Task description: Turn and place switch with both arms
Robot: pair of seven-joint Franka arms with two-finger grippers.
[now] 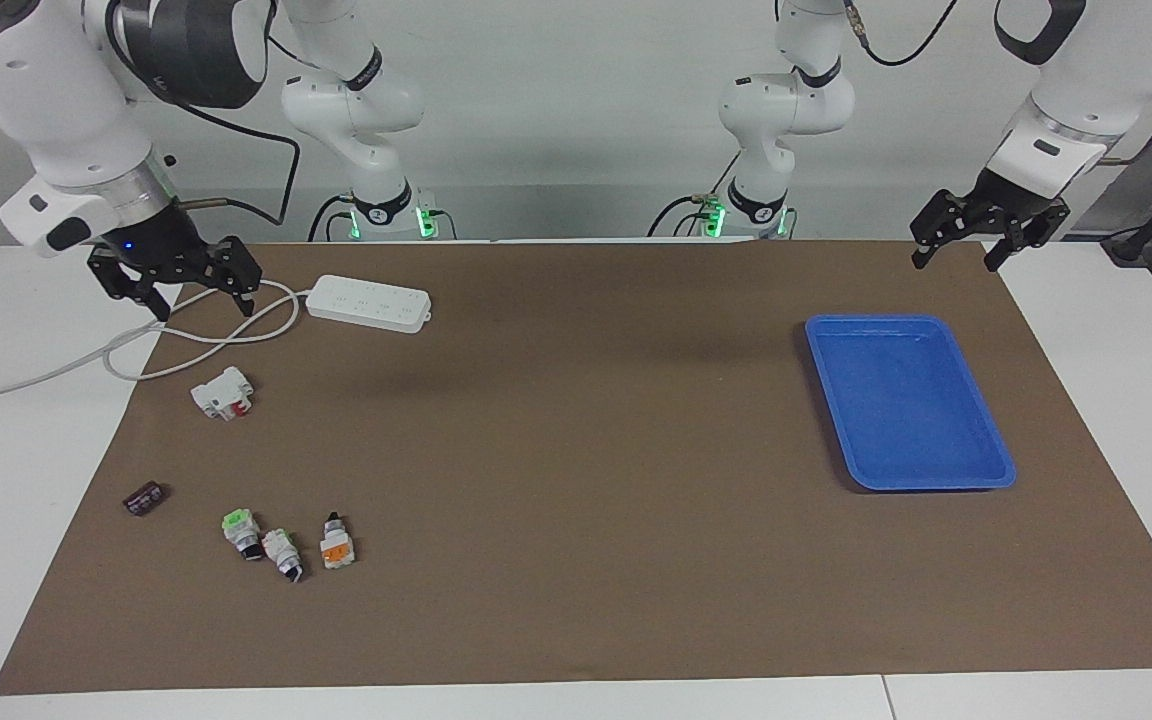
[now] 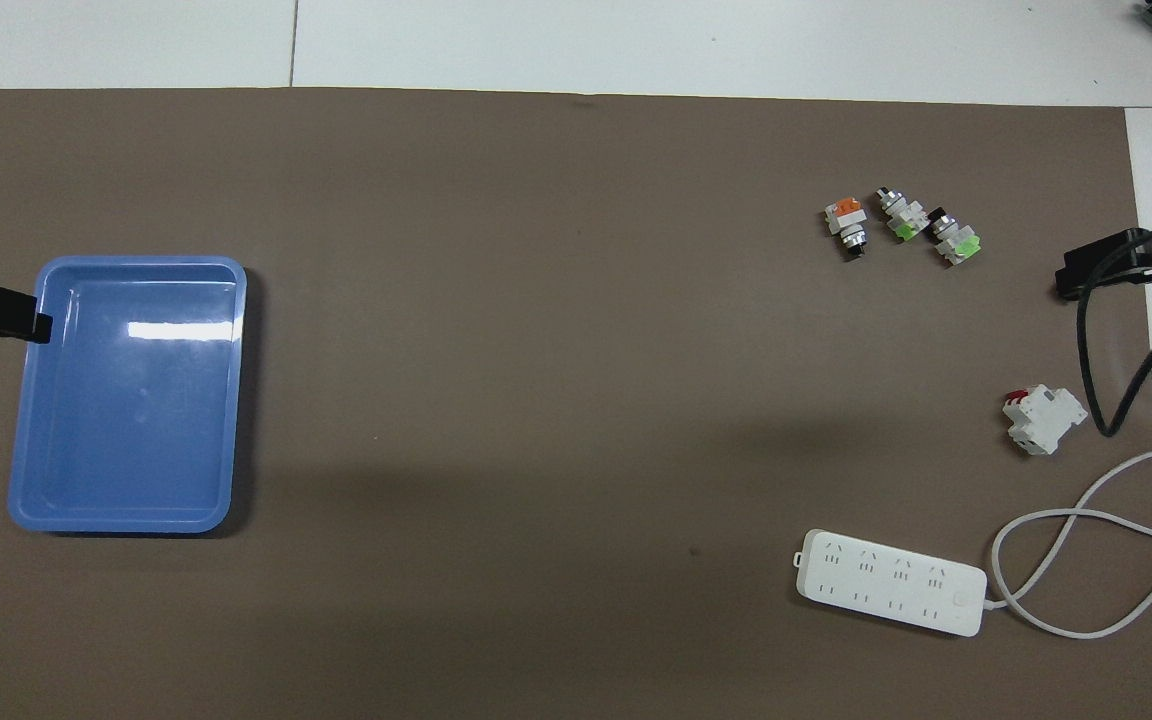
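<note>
The switch lies on its side on the brown mat toward the right arm's end, white-bodied with an orange face and a black knob. My right gripper hangs open over the mat's right side, nearer to the robots than the switch and well apart from it. In the overhead view its dark fingers show at the mat's edge. My left gripper waits open over the mat's left side at the left arm's end, empty, beside the blue tray.
Two green-capped switches lie beside the switch. A white block with a red part and a white power strip with its looped cable lie nearer to the robots. A small dark part sits by the mat's edge.
</note>
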